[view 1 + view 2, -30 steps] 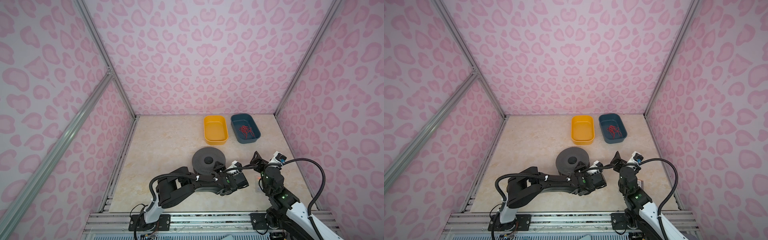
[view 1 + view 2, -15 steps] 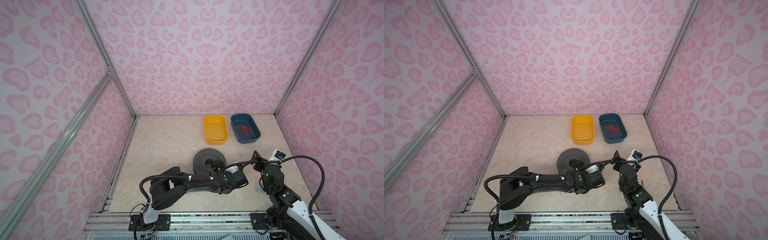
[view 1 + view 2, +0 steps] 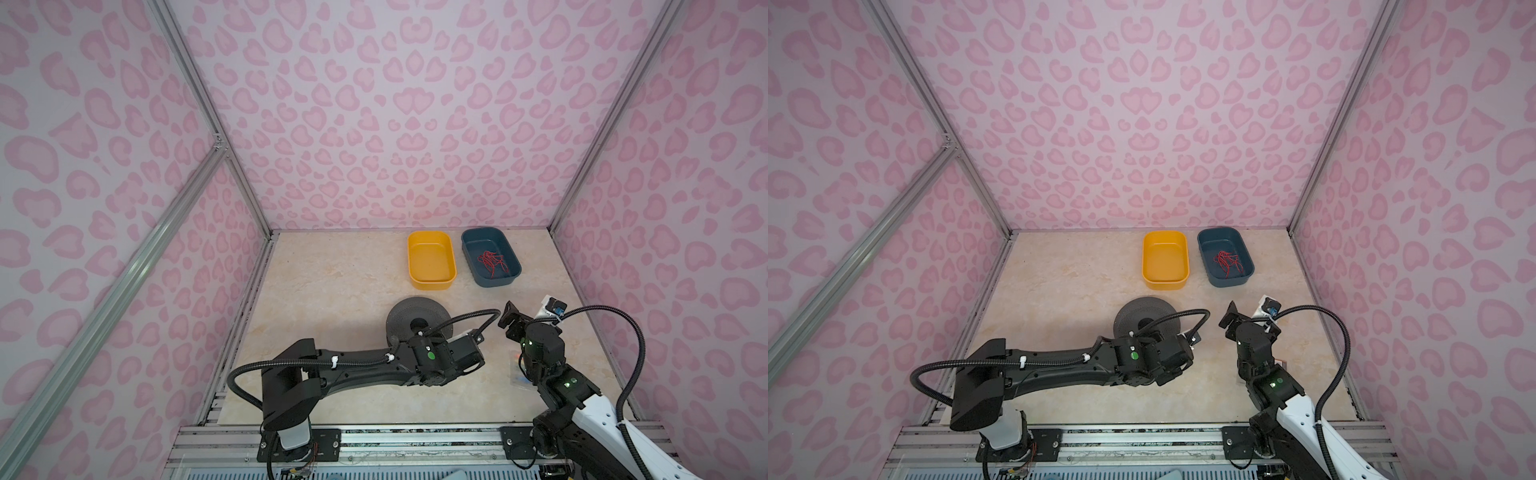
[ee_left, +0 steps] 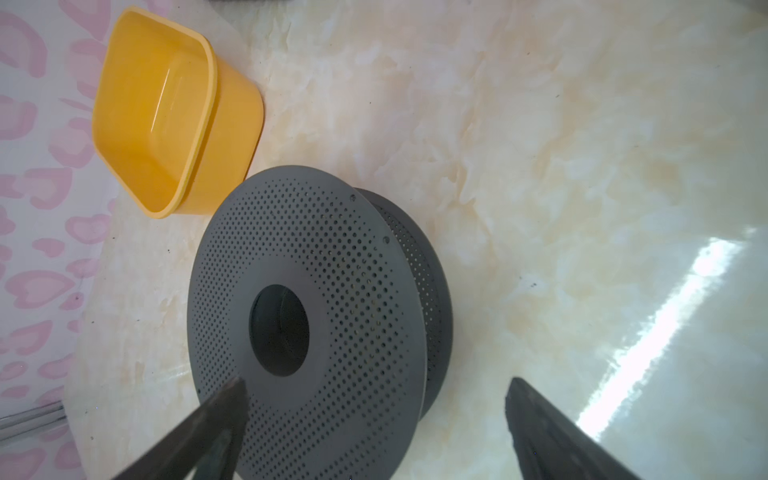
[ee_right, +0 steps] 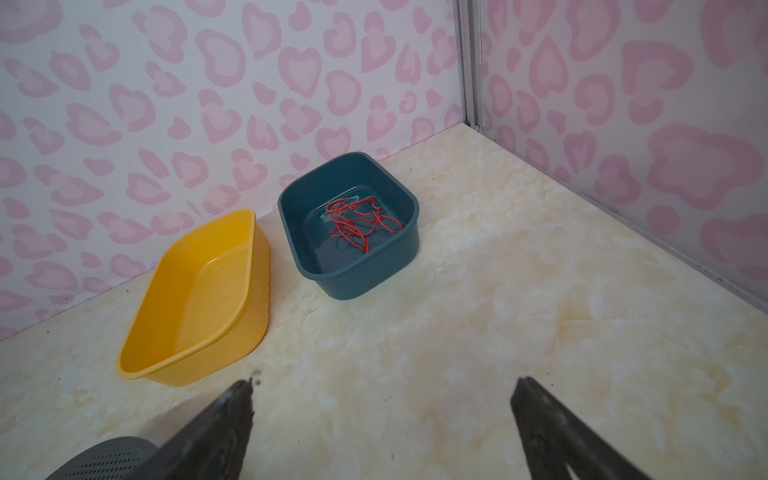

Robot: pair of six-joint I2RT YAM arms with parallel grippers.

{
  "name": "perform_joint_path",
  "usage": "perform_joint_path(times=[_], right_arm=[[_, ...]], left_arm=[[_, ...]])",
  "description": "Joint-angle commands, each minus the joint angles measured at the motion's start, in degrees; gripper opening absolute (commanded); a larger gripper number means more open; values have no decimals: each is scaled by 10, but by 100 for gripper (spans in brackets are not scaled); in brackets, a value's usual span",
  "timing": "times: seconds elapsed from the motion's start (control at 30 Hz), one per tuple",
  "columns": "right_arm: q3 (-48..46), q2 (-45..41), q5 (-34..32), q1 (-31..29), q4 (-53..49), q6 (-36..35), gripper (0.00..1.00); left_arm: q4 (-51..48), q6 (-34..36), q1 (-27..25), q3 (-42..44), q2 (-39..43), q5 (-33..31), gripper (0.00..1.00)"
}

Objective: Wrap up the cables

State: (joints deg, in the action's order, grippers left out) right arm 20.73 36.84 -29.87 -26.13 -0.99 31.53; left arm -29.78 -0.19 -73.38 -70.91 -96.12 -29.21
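Left gripper (image 4: 376,386): jaws now fully spread, part-closed one second ago; empty, just beside grey perforated spool (image 4: 332,249). Right gripper (image 5: 382,385): wide open, empty, near spool. Yellow cable: not discernible, maybe faint yellow behind spool holes. Judgement: cable released, wrap likely done.

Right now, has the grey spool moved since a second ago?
Yes, slightly. The spool lies a little nearer the front and further right, just in front of the yellow tub, with a slightly wider gap between them.
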Motion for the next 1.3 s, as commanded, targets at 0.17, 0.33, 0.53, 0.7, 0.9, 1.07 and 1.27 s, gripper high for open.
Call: perform_joint_path(times=[0.17,0.33,0.53,0.7,0.9,1.07,1.27], right_arm=[[145,106,57,0,-85,-27,98],[207,185,61,-4,-76,-147,98],[170,217,59,-8,85,-332,98],[118,247,123,46,215,-404,98],[64,288,196,150,301,-367,98],[3,296,210,198,388,-373,98],[-16,335,236,218,426,-392,98]], left_arm=[[146,-38,86,110,209,3,98],[298,-23,151,214,355,-110,98],[292,89,274,270,399,5,98],[446,4,451,393,420,144,98],[625,-7,576,507,407,166,98],[726,4,663,549,340,169,98],[848,-52,771,556,199,269,98]])
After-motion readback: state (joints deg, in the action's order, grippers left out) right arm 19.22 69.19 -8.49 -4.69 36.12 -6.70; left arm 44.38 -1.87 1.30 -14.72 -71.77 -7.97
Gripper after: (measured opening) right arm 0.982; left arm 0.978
